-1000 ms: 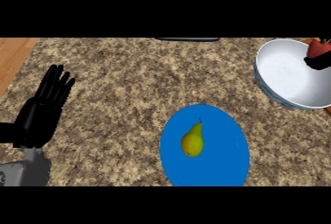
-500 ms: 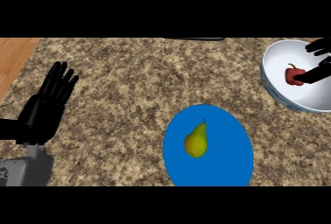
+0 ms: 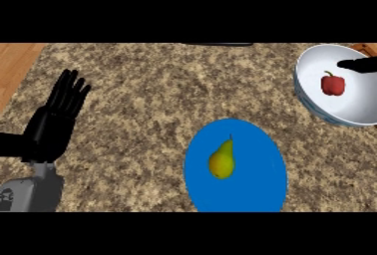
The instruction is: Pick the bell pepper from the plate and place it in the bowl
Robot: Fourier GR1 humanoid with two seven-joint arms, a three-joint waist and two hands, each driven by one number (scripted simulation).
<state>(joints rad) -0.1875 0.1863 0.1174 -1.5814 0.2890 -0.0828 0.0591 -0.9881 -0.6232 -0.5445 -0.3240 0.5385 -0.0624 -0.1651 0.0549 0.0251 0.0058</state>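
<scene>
Head view: the red bell pepper (image 3: 333, 83) lies inside the white bowl (image 3: 316, 102) at the far right of the speckled counter (image 3: 162, 94), free of any hand. Just above it, black fingers of the right hand (image 3: 358, 64) poke in from the right edge over the bowl; too little shows to tell how far they are spread, and they hold nothing visible. The left hand (image 3: 55, 124) rests at the left, fingers straight and spread, holding nothing. Near the middle, the blue plate (image 3: 254, 187) carries a yellow pear (image 3: 222, 159).
</scene>
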